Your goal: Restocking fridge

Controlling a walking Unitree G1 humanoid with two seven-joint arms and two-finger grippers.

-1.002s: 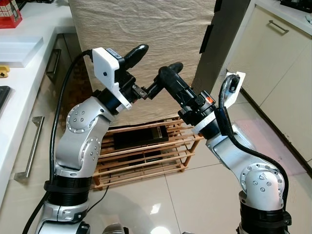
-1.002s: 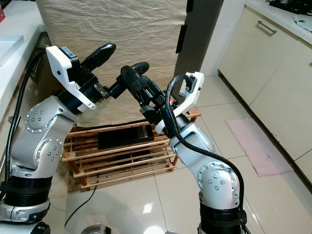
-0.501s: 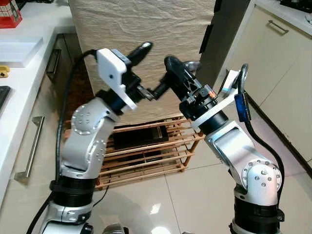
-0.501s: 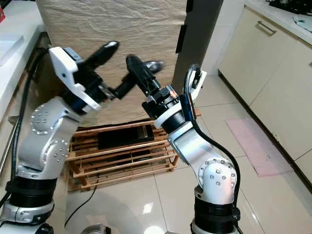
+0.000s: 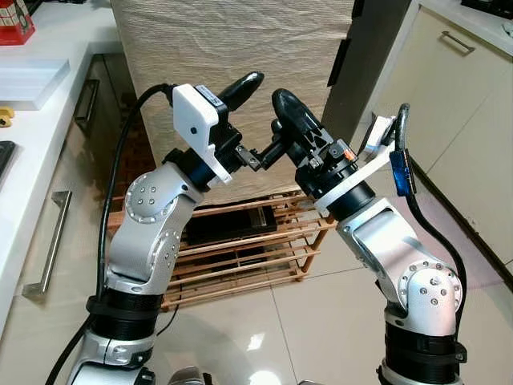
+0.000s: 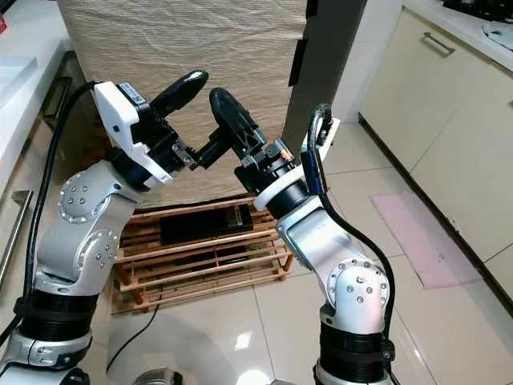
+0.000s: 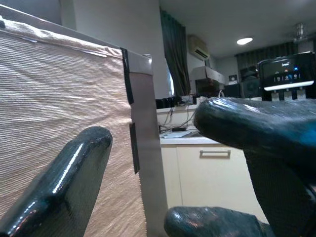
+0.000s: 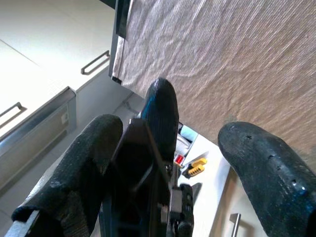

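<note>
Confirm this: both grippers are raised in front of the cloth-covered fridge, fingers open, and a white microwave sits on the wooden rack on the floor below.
Not quite. On the wooden rack lies a flat black object, not a white microwave; the left eye view shows it. The rest holds: the left gripper and the right gripper are raised before the cloth-covered fridge, fingers open.

fridge cover (image 5: 232, 48): beige, finely ribbed weave
rack (image 5: 240, 257): light brown wooden slats
floor (image 5: 321, 337): glossy cream tiles
bench (image 5: 48, 88): white
cabinets (image 5: 457, 96): cream
</note>
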